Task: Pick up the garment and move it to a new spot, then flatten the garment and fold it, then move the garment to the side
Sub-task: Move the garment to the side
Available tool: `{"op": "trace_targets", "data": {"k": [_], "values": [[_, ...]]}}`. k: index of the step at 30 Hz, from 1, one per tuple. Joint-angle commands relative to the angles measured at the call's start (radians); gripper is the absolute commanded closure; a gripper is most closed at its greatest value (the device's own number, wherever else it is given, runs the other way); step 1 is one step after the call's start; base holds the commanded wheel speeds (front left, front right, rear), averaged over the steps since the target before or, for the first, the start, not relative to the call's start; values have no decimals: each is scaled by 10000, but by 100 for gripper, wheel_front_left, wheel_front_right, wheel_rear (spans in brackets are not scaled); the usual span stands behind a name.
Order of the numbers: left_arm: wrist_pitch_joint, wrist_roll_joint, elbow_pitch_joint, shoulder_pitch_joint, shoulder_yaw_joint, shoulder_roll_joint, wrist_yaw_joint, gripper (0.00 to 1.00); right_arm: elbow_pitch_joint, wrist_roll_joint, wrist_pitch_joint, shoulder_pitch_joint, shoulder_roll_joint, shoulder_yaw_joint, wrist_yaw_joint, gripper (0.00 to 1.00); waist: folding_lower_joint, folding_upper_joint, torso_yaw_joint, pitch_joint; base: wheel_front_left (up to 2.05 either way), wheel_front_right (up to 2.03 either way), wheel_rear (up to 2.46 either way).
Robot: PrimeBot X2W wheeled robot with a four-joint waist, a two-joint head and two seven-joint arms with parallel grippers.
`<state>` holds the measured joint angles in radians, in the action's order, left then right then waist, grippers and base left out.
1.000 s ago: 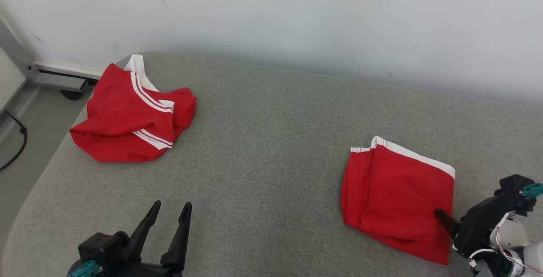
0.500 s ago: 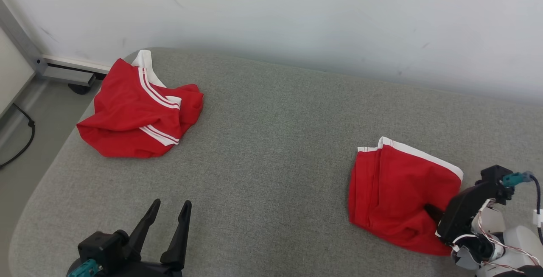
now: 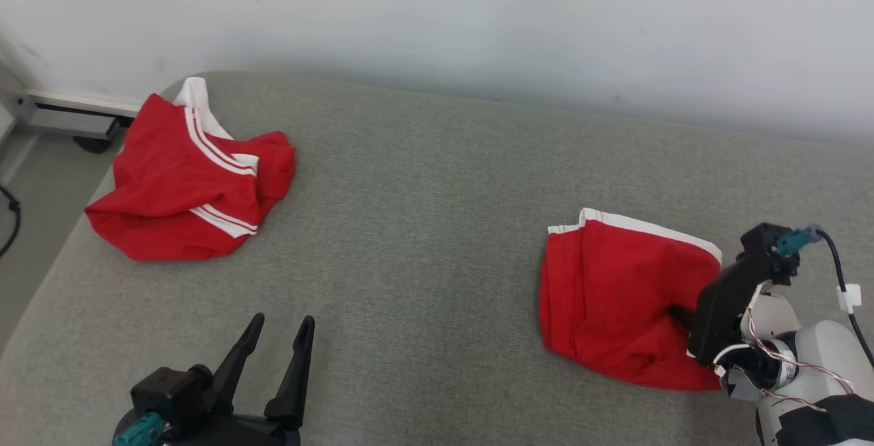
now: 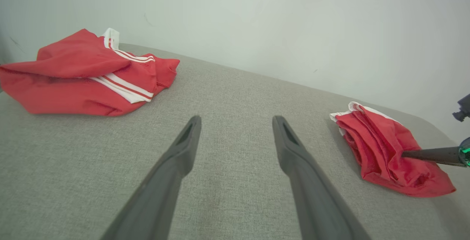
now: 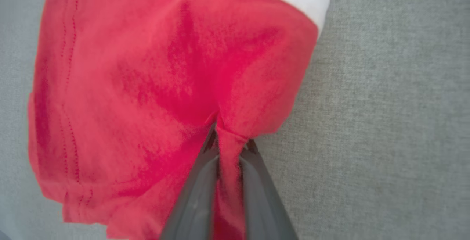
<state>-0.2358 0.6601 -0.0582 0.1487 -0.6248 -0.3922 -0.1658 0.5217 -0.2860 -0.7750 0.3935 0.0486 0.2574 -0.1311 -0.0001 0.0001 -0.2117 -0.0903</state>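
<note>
Right pincer [image 5: 229, 137] closes since second ago, now clamped on bunched edge of folded garment [image 3: 614, 296]. Folded garment lies on table [image 3: 423, 227], well right of crumpled garment [image 3: 177, 193]. Left pincer [image 3: 281, 326] apart, empty. Folding looks done; move aside left.

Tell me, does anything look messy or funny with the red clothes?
Yes. The red garment at the grey surface's far left corner lies crumpled in a heap, its white stripes twisted. The folded garment on the right is neat, except one edge bunches up where the right gripper pinches it.
</note>
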Motion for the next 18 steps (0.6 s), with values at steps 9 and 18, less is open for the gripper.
{"op": "trace_targets", "data": {"k": [9,18], "values": [[-5,-117,89,326,39,-95,-39,0,-1473,261,-1450,49,347,-687,8,100,1,-1,1202,-554,0,0,0],[38,-229,58,629,-106,-76,61,0,-1993,24,-1843,176,1188,-1098,8,100,1,-1,2128,-1001,0,0,0]]}}
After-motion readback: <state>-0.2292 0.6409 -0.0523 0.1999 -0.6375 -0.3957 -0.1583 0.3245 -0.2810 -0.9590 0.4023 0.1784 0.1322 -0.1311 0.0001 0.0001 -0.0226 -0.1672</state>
